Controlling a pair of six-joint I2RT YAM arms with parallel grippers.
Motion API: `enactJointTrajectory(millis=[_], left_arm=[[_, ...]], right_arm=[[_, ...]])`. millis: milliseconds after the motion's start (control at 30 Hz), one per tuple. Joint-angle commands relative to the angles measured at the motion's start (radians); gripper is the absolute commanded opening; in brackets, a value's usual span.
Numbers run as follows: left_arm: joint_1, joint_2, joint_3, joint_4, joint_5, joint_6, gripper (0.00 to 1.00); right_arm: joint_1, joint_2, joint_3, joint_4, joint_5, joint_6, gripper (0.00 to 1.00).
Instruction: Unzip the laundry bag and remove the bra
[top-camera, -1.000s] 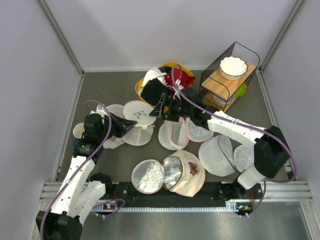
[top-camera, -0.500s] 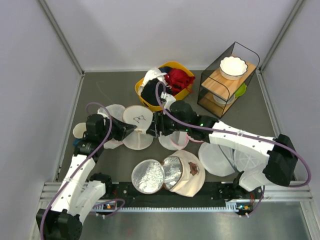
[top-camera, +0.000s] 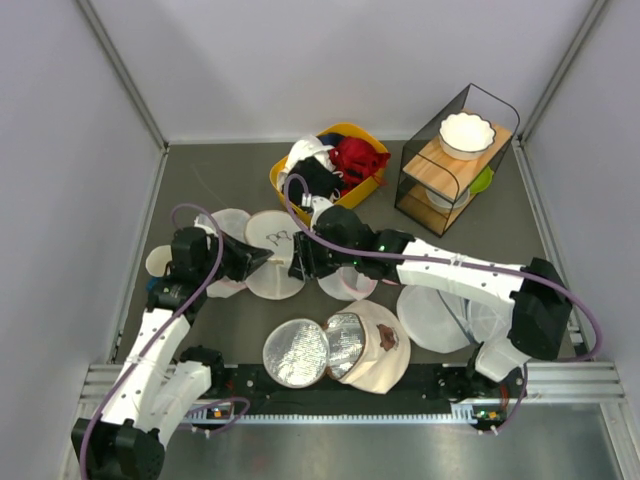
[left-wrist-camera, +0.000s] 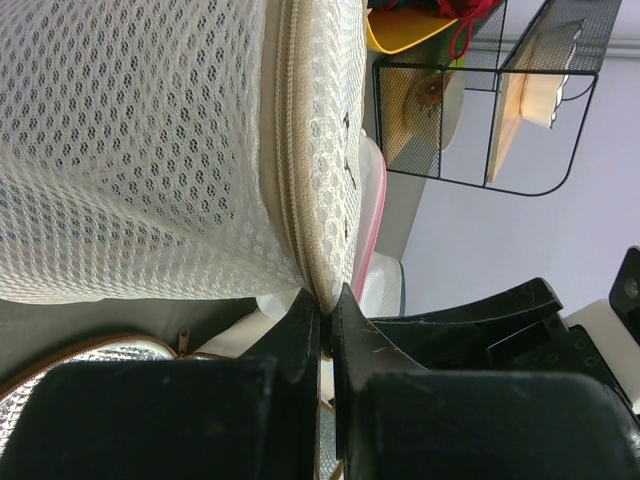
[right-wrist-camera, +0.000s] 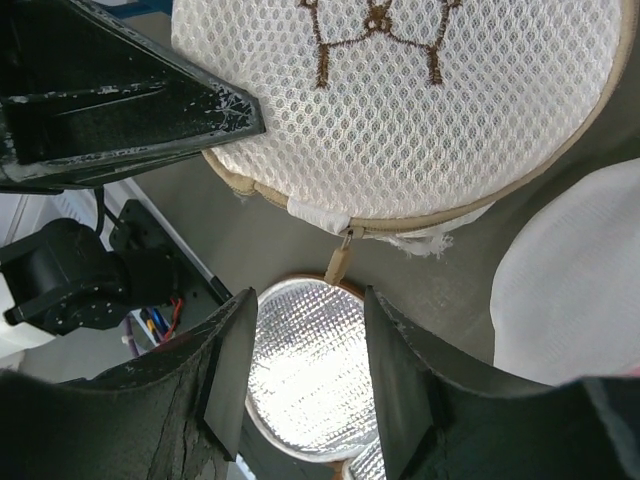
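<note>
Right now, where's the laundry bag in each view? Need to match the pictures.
Top external: laundry bag left of centre, marked face up, between the two arms' tips.
Left wrist: fills the upper left, its edge pinched in the left pincer.
Right wrist: across the top, zip pull hanging below.
Shared landmark: silver-lined disc, bottom left, bottom centre.
</note>
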Motion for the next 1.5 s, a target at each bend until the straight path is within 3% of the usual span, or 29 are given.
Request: enactJointTrajectory(millis=[0, 233, 333, 367, 467, 867, 1233, 1267, 1300, 1400, 1433, 1467], left_arm=[[-0.001, -0.021, 0.040, 0.017, -0.001, 0.002, 0.00], [-0.001, -0.021, 0.040, 0.020, 0.000, -0.001, 0.00], [-0.001, -0.021, 0.041, 0.020, 0.002, -0.001, 0.00], [-0.001, -0.021, 0.041, 0.022, 0.003, -0.001, 0.00], [-0.001, -0.024, 0.043, 0.019, 0.005, 0.001, 0.00], [0.013, 0.043, 0.136, -0.060, -0.015, 0.123, 0.00], [0.041, 0.417, 0.368, -0.028, 0.072, 0.350, 0.02], [0.041, 0.444, 0.389, -0.056, 0.083, 0.362, 0.12], [0.041, 0.491, 0.442, -0.089, 0.092, 0.370, 0.33], [0.039, 0.505, 0.507, -0.188, 0.088, 0.406, 0.74], [0.041, 0.490, 0.514, -0.207, 0.062, 0.413, 0.82], [0.041, 0.472, 0.517, -0.237, 0.051, 0.413, 0.83]], right_arm=[[0.018, 0.034, 0.068, -0.003, 0.021, -0.023, 0.47], [0.016, 0.076, 0.100, -0.008, 0.045, -0.027, 0.44], [0.015, 0.087, 0.110, -0.009, 0.052, -0.024, 0.36], [0.016, 0.087, 0.110, -0.012, 0.059, -0.024, 0.32], [0.005, 0.073, 0.099, -0.017, 0.107, -0.027, 0.00], [-0.127, -0.154, -0.151, -0.023, 0.134, -0.093, 0.00], [-0.075, -0.150, -0.087, -0.011, -0.031, -0.104, 0.00], [-0.073, -0.127, -0.078, -0.005, -0.046, -0.097, 0.00], [-0.073, -0.116, -0.065, 0.003, -0.050, -0.077, 0.00], [-0.073, -0.078, -0.050, 0.028, -0.062, -0.037, 0.00], [-0.071, -0.068, -0.047, 0.037, -0.066, -0.026, 0.00], [-0.073, -0.050, -0.044, 0.043, -0.083, -0.008, 0.00]])
